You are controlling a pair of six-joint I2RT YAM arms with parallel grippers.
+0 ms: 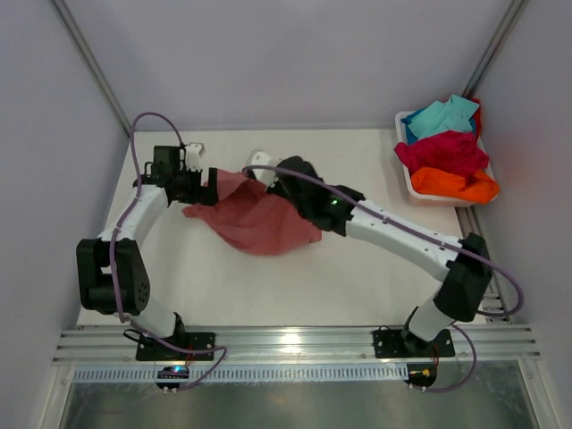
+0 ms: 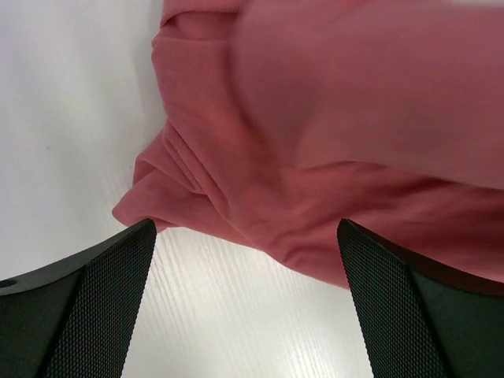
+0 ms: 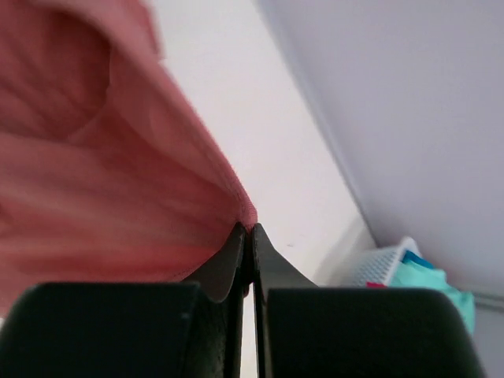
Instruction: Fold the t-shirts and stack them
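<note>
Top view: pink tee (image 1: 259,223) upper edge hidden under right arm (image 1: 313,201). Left wrist: tee cut off top, right; upper part blurred. Right wrist: tee blurred; tub (image 3: 386,264) cut by finger (image 3: 276,272).

The left tool (image 2: 246,232) gapes wide, its meshed fingers (image 2: 102,291) either side of the rumpled salmon-pink t-shirt (image 2: 331,118) just ahead, over the white desk (image 2: 63,118).

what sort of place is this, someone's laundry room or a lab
Most likely a robotics lab cell, not a home: a white table boxed in by blank grey walls, two arms bolted to an aluminium rail, a white tub of t-shirts, one pink t-shirt out.
</note>
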